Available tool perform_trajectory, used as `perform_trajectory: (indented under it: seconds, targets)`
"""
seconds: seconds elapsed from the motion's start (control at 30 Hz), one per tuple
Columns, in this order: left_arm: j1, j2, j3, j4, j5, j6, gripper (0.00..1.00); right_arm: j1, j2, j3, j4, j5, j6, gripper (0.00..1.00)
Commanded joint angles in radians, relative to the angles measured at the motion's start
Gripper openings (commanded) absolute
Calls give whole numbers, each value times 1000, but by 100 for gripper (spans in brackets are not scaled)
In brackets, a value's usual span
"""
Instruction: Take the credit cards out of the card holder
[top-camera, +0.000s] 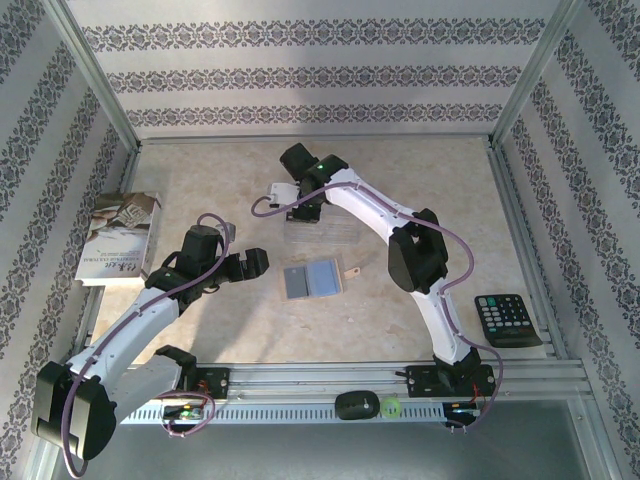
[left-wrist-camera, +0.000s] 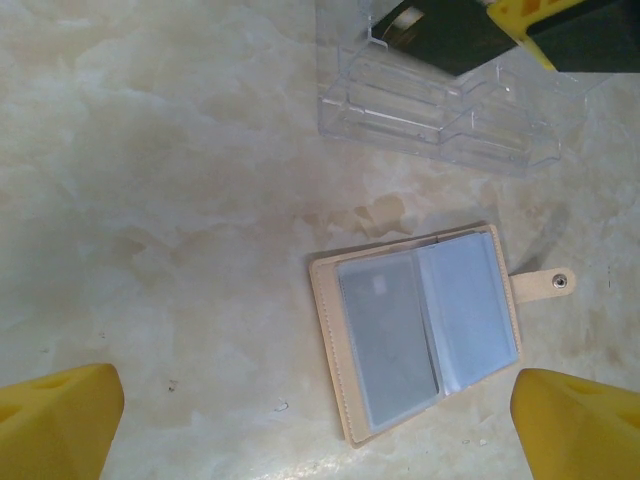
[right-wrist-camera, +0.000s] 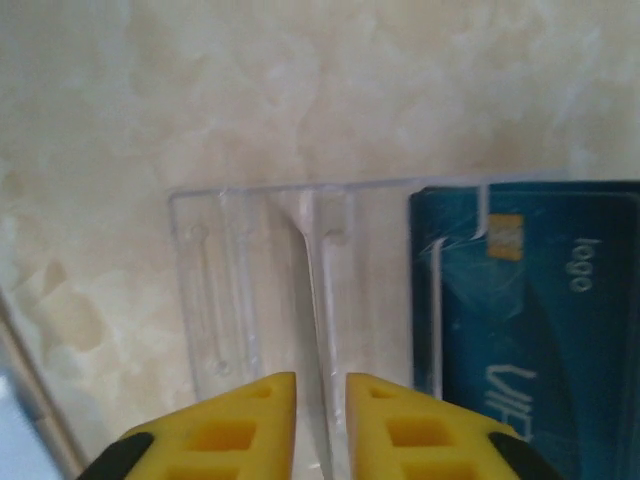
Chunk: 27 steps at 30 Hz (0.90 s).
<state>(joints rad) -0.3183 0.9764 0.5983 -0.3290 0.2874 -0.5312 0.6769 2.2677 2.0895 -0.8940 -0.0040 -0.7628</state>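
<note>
Left wrist: tan folding card holder (left-wrist-camera: 420, 325), open; greyish plastic card (left-wrist-camera: 385, 340) sleeved inside, likely thin, stiff, slick, so pinch its edge at the sleeve mouth. Left fingers (left-wrist-camera: 60, 425) spread beside holder; right fingers (right-wrist-camera: 230, 430) barely parted.

Bright diffuse light, soft wrist-view blur.

White left arm (top-camera: 128, 328) and right arm (top-camera: 372, 212) with black joints, thin purple cables (top-camera: 462, 262) alongside, blocky yellow fingers (right-wrist-camera: 235, 430) with square recesses, small green light (top-camera: 322, 160) on right wrist
</note>
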Motion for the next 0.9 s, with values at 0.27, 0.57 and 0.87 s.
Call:
perform_trajectory:
  seconds: [0.27, 0.57, 0.87]
  targets:
    - [17, -47, -44, 79, -8, -38, 99, 23, -187, -202, 345, 3, 152, 29]
    - [19, -168, -129, 185, -89, -104, 99, 30, -440, -570, 487, -152, 807, 36]
    - [24, -198, -204, 259, -29, -156, 99, 254, -412, -809, 390, -37, 908, 37]
